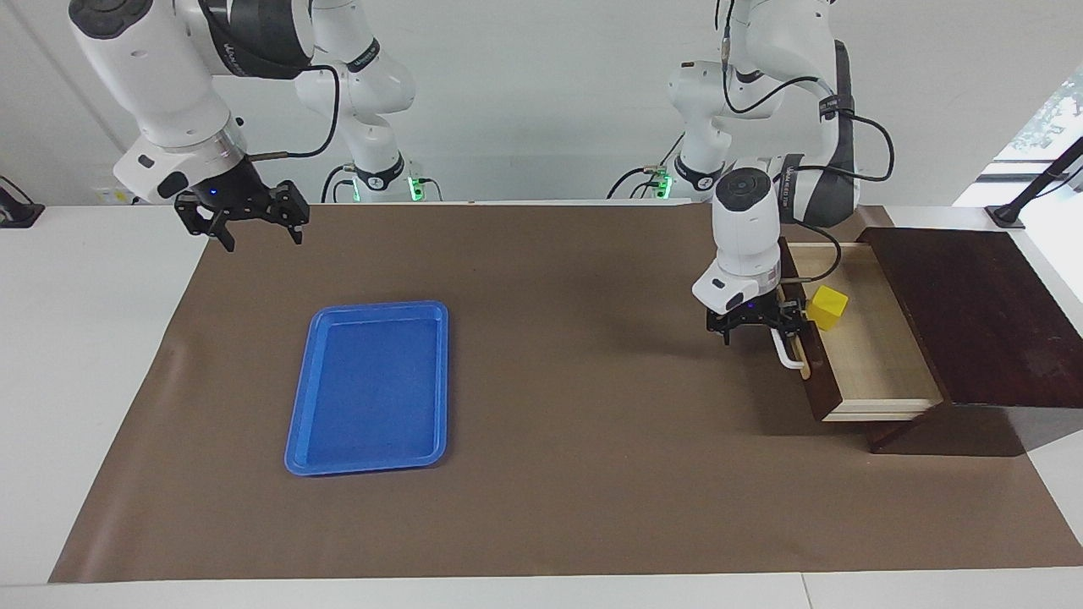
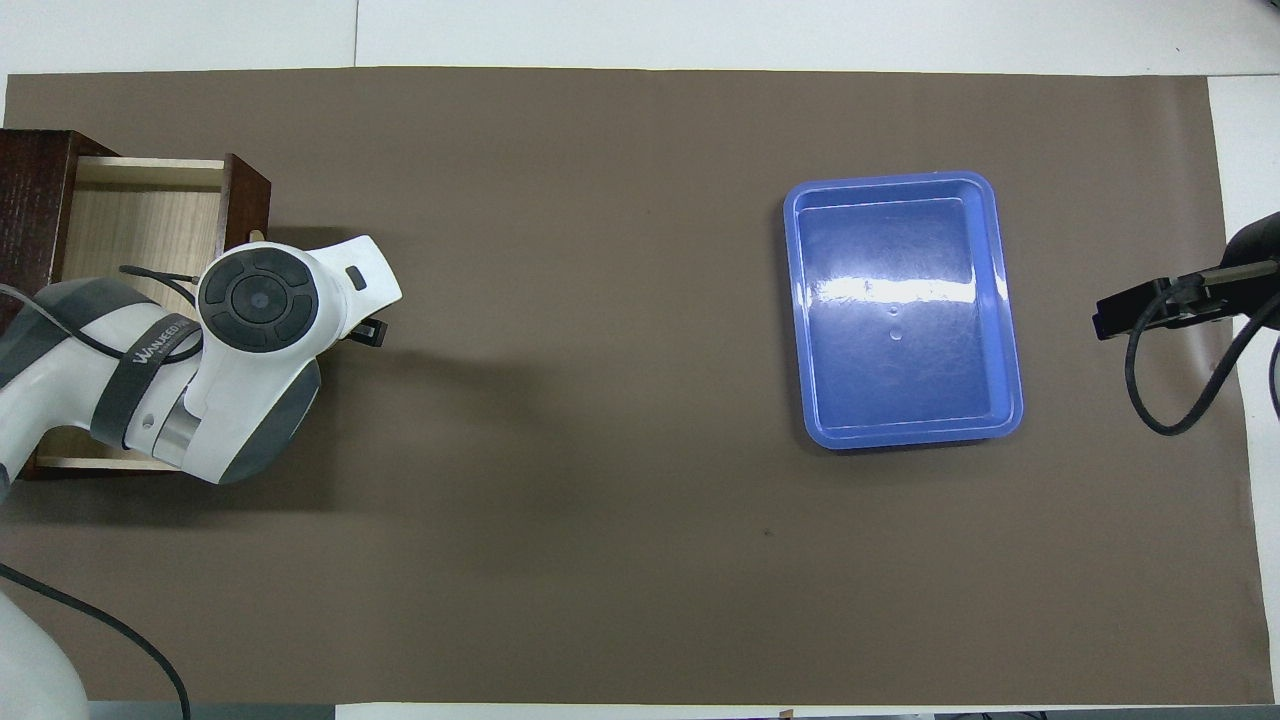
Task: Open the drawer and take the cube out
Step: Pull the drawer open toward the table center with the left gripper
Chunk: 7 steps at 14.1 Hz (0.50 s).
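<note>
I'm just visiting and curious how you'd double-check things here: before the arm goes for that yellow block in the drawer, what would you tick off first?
1. The drawer is pulled out enough to show its pale floor: ok.
2. The cube is visible inside, near the drawer front: ok.
3. Left gripper has let go of the white handle: cannot tell; it is at the handle.
4. Space above the cube is free: not ok, the left arm's wrist sits close beside it.
5. Right gripper is out of the way: ok, it waits open at its own end.
6. Blue tray is unoccupied: ok.
</note>
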Each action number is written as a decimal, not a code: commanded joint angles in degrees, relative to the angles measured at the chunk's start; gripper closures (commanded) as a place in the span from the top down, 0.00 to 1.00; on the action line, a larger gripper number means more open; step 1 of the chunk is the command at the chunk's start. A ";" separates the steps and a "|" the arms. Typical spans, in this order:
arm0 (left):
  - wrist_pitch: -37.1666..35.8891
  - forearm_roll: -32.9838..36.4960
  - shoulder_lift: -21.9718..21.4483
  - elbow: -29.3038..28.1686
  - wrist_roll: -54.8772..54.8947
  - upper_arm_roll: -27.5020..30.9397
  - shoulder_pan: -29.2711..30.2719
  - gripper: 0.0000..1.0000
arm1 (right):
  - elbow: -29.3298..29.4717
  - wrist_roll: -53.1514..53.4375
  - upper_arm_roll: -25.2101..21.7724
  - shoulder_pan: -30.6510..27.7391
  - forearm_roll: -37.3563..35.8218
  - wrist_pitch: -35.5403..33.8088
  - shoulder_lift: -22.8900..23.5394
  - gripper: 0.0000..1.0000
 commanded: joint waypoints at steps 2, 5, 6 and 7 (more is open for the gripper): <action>-10.08 -3.25 2.31 10.68 -0.01 0.09 -0.32 1.00 | -1.88 0.24 0.13 -0.08 -0.37 0.88 -1.58 1.00; -21.06 -10.80 2.93 21.93 -0.28 0.79 0.20 1.00 | -4.07 0.68 0.21 0.10 -0.37 1.14 -2.72 1.00; -23.63 -12.74 2.32 23.88 -0.28 1.14 2.73 1.00 | -4.17 0.68 0.21 0.10 -0.37 1.75 -2.73 1.00; -24.70 -15.89 1.19 24.16 -0.36 1.14 6.58 1.00 | -4.17 0.51 0.21 0.01 -0.37 2.02 -2.73 1.00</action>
